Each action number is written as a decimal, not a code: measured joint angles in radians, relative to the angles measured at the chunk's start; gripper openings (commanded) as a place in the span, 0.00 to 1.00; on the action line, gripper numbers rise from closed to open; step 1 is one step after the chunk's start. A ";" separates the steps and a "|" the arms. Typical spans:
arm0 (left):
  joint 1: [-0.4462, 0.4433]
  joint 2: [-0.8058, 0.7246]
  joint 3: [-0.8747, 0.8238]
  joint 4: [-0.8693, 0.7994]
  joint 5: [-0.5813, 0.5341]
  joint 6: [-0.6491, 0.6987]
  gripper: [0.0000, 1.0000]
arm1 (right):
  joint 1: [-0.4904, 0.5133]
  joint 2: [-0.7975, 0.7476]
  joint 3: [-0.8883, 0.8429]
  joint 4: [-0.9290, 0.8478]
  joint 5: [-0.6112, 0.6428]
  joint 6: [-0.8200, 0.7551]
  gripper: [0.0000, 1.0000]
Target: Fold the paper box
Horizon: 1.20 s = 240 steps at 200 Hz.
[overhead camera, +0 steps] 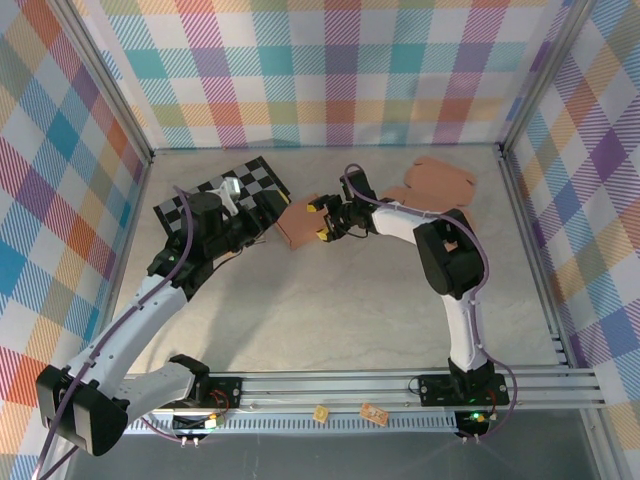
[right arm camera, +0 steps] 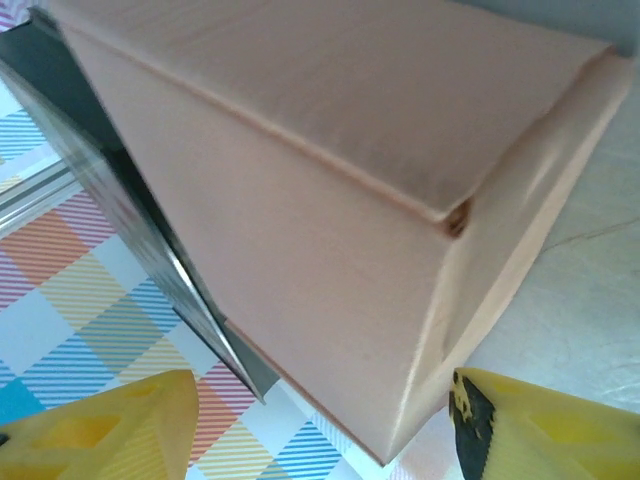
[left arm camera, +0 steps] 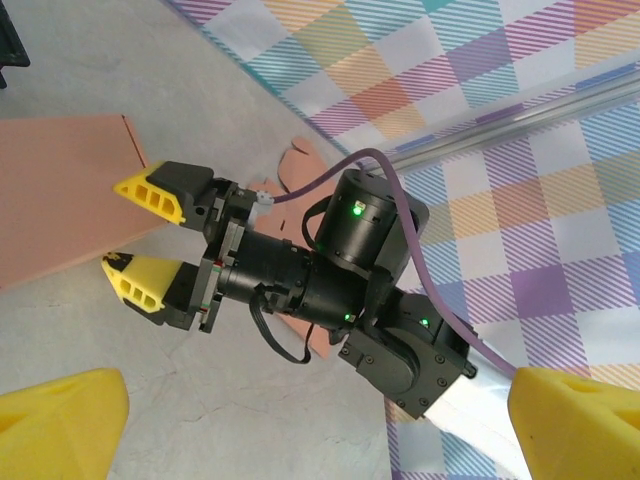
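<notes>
The brown paper box (overhead camera: 298, 222) stood on the table (overhead camera: 330, 320), toward the far middle and between the two grippers. In the right wrist view its top panel lay closed over the side walls. The right gripper (overhead camera: 321, 221) sat just beside the box's right side, with its yellow fingers (left arm camera: 150, 192) apart and nothing between them. The left gripper (left arm camera: 318, 425) was at the box's left side, by a checkerboard (overhead camera: 240, 185), with its jaws spread wide and empty. Flat cardboard blanks (overhead camera: 440, 180) lay well apart at the far right.
</notes>
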 measured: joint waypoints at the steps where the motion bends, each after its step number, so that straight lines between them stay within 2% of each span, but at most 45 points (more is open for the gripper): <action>1: 0.000 0.000 0.000 0.000 0.000 0.000 0.97 | 0.000 0.001 0.000 -0.001 0.000 0.000 0.67; 40: 0.000 0.013 0.000 0.000 0.007 0.000 0.96 | 0.005 0.048 0.031 -0.035 -0.001 0.003 0.67; 77: 0.000 0.048 0.000 -0.001 0.019 0.000 0.90 | 0.005 0.053 0.073 -0.063 -0.003 -0.021 0.66; 119: -0.017 0.104 -0.008 0.025 0.022 -0.047 0.82 | -0.031 -0.071 0.025 -0.172 0.040 -0.129 0.62; 140: -0.058 0.170 -0.006 0.068 0.022 -0.067 0.79 | -0.116 -0.211 0.008 -0.281 0.060 -0.249 0.61; 159: -0.110 0.264 0.008 0.107 0.026 -0.079 0.77 | -0.273 -0.330 0.026 -0.395 0.065 -0.379 0.61; 172: -0.142 0.346 0.032 0.138 0.035 -0.086 0.75 | -0.388 -0.347 0.082 -0.480 0.065 -0.467 0.59; 188: -0.171 0.446 0.064 0.185 0.050 -0.099 0.75 | -0.519 -0.294 0.159 -0.557 0.066 -0.571 0.58; 201: -0.187 0.507 0.087 0.209 0.059 -0.106 0.75 | -0.575 -0.222 0.196 -0.603 0.067 -0.631 0.58; 240: -0.221 0.632 0.177 0.227 0.059 -0.126 0.74 | -0.581 -0.018 0.194 -0.721 0.076 -0.722 0.57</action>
